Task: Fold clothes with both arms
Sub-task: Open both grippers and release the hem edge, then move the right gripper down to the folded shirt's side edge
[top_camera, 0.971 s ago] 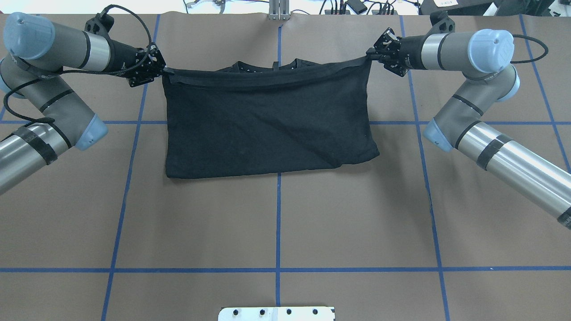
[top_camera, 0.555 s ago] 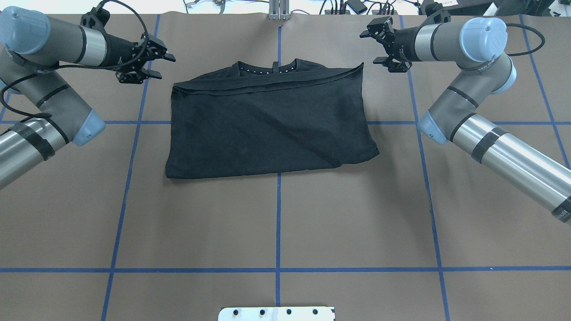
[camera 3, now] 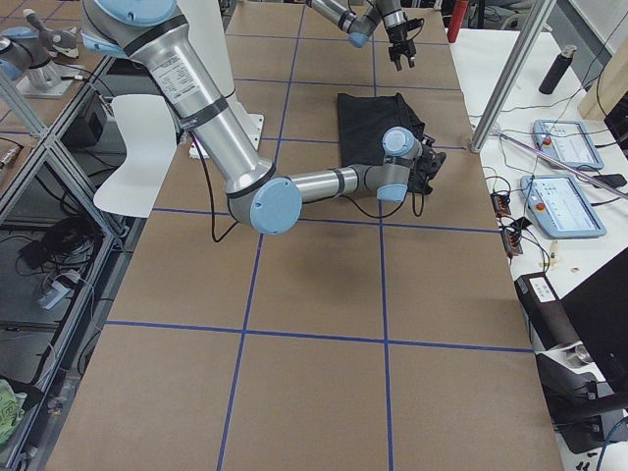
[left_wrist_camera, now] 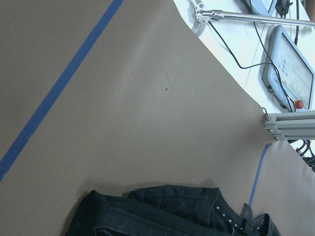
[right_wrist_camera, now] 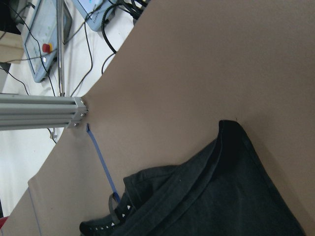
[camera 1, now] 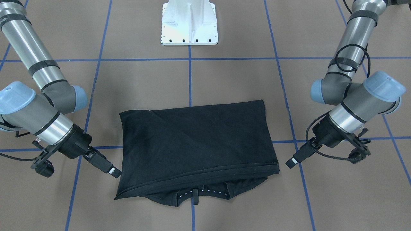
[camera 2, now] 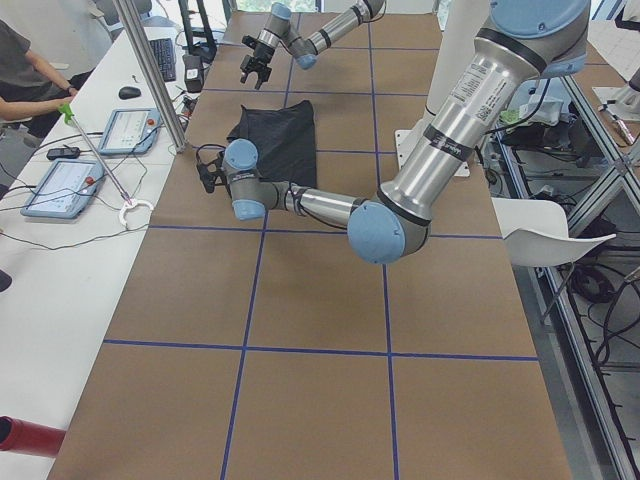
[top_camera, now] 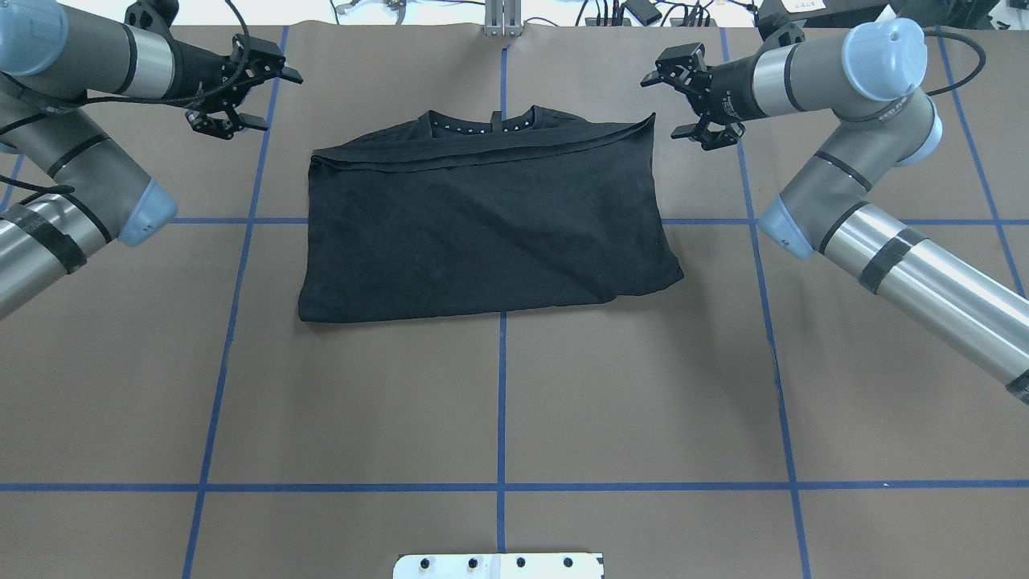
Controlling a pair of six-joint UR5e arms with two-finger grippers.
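Six viewpoints around one shared T-shirt [top_camera: 482, 225]

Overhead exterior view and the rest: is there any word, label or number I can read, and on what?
Nothing reads clearly enough to quote.
On the black short-sleeved T-shirt: no print showing; the white marks inside its collar are too small.
On the right arm's grey elbow: small lettering, blurred.
On the right arm's black band: white letters, blurred.
On the grey operator panel: screen too small.

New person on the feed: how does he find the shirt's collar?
On the table lies a folded black shirt. At its edge farthest from the robot, on the centre tape line, the collar peeks out, the only part with small white marks.
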